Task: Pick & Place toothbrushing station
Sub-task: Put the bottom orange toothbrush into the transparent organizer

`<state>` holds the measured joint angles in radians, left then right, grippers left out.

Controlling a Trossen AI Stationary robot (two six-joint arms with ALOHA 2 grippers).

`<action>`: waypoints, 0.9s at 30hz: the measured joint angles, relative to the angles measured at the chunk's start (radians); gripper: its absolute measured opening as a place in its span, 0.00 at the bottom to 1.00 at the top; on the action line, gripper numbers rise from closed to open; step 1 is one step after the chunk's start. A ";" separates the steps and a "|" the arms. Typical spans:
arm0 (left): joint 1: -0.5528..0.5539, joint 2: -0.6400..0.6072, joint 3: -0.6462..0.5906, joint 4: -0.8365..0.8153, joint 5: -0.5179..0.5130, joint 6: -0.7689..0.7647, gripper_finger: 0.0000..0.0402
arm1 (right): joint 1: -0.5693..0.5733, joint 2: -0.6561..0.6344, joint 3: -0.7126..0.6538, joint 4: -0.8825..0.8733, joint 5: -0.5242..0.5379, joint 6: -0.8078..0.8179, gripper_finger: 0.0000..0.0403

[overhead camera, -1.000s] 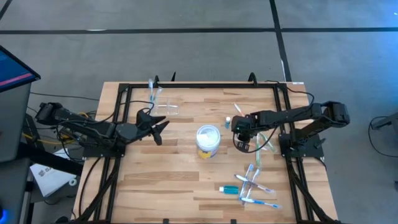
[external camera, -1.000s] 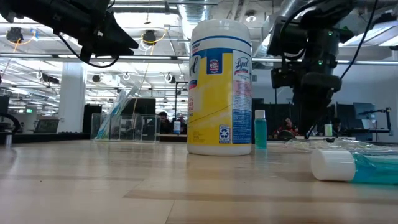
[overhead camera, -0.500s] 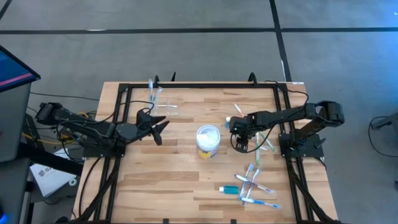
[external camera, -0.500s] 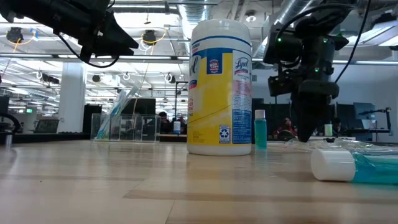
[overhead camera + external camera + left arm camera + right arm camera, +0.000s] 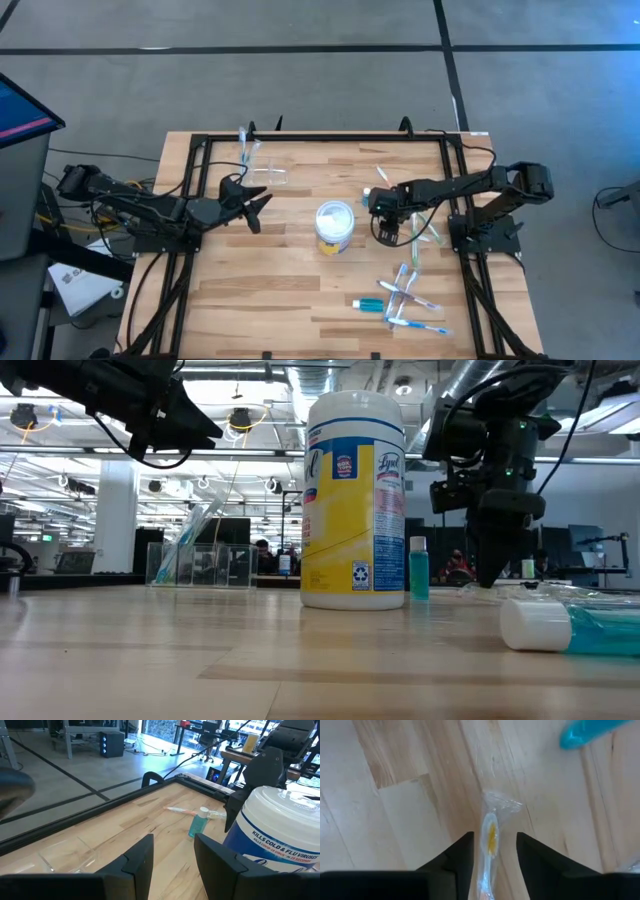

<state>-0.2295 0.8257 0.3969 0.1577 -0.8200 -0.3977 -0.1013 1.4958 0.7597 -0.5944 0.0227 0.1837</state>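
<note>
High view shows me the toothbrushing station (image 5: 262,170) sitting near the far left corner of the surface (image 5: 290,290), a clear stand with a toothbrush (image 5: 244,143) leaning out of it toward the far edge. My left gripper (image 5: 252,203) hovers just beside it on the near side, its fingers spread and pinching nothing. The yellow-banded wipes tub (image 5: 334,227) stands about mid-surface. My right gripper (image 5: 387,229) points down just right of the tub, low over the wood; in the right wrist view its 2 fingers (image 5: 459,860) are spread on either side of a plastic-wrapped toothbrush (image 5: 490,837) lying flat, and I cannot tell whether they touch it. A small teal bottle (image 5: 367,196) stands just beyond that gripper. More wrapped toothbrushes (image 5: 410,300) and a teal tube (image 5: 366,304) lie toward the near right corner
</note>
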 joint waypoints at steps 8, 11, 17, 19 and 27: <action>0.000 0.000 0.000 0.000 0.000 0.000 0.34 | 0.002 0.075 0.001 0.008 -0.024 0.000 0.32; -0.001 0.000 0.000 0.002 0.000 0.000 0.34 | 0.004 0.099 0.009 0.010 -0.023 0.000 0.30; 0.000 0.000 0.000 0.000 0.000 0.000 0.34 | 0.003 0.087 0.007 0.015 -0.022 0.000 0.14; 0.000 0.000 0.000 0.001 0.000 0.000 0.34 | 0.003 0.067 0.004 0.016 -0.026 0.000 0.08; 0.000 0.000 0.000 0.000 0.000 0.000 0.34 | 0.009 -0.045 0.004 0.019 -0.028 0.016 0.03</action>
<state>-0.2298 0.8257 0.3969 0.1582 -0.8200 -0.3981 -0.0924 1.4512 0.7639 -0.5755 -0.0053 0.1996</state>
